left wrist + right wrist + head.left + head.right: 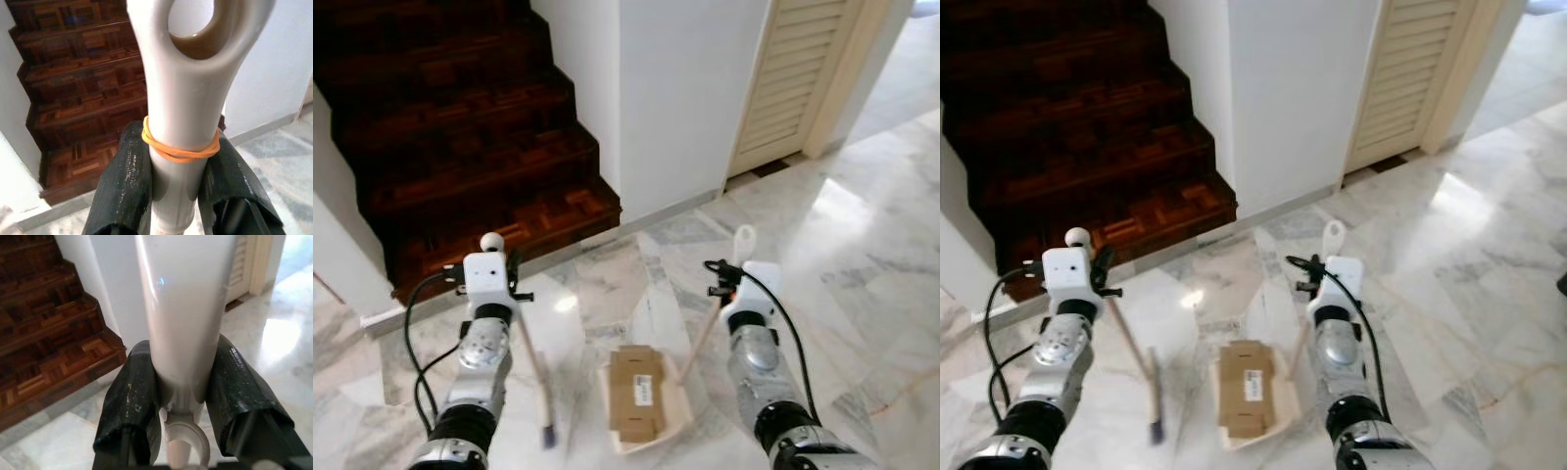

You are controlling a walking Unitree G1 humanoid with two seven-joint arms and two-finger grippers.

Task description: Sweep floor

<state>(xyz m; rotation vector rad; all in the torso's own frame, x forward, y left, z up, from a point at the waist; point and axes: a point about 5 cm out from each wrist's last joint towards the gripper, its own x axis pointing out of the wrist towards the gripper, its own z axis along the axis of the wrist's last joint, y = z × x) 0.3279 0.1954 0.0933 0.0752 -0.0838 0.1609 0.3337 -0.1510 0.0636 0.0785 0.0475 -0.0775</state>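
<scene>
Before you lies a pale veined marble floor (pixel 862 294), bounded by a white wall (pixel 685 98), a dark red-brown wooden parquet staircase (pixel 460 127) on your left and a cream louvred door (pixel 798 73) on your right.

Left end effector (pixel 172 196): its two black fingers (pixel 122 181) are pressed against either side of the pale grey plastic broom handle (pixel 183 127), pinching it just below the handle's hanging loop. A thin orange rubber band (pixel 181 149) circles the handle right above the fingers. In the head views, the wooden broom shaft (pixel 533 367) slants down from this end effector to a small blurred brush head (pixel 547 433), low at the marble between your two arms.

Right end effector (pixel 182 396): its black fingers (pixel 234 391) clamp a smooth white plastic dustpan handle (pixel 183 308) from both sides. In the head views, this handle rises just above the wrist and ends in a rounded loop (pixel 743 239), while its lower shaft runs down and to your left to the white plastic dustpan (pixel 680 406).

The dustpan rests on the floor between your forearms, beside the brush head. A flattened brown cardboard piece (pixel 636 392) with a small white label lies inside the pan, covering most of its tray.
</scene>
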